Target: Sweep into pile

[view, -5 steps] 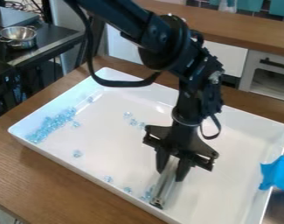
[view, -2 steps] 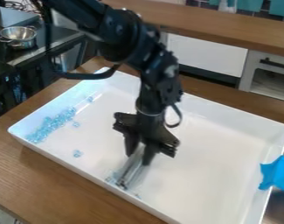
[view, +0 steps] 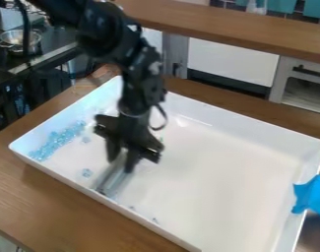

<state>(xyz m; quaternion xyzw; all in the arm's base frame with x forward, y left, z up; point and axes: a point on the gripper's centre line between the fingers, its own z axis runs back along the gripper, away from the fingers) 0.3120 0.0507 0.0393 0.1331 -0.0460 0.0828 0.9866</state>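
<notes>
Brown wooden desk (view: 77,211) bears white rectangular tray (view: 221,197). Few loose pale-blue beads (view: 155,220) lie by its near wall. Black gripper (view: 120,163): fingers closed around tilted, greyish, translucent bar (view: 112,181). Farther left: elongated pale-blue bead pile (view: 57,141).

Single camera, above near side, faces obliquely down across white tray (view: 221,182) toward far counter (view: 241,32), close enough to crop tray's near corner.
</notes>
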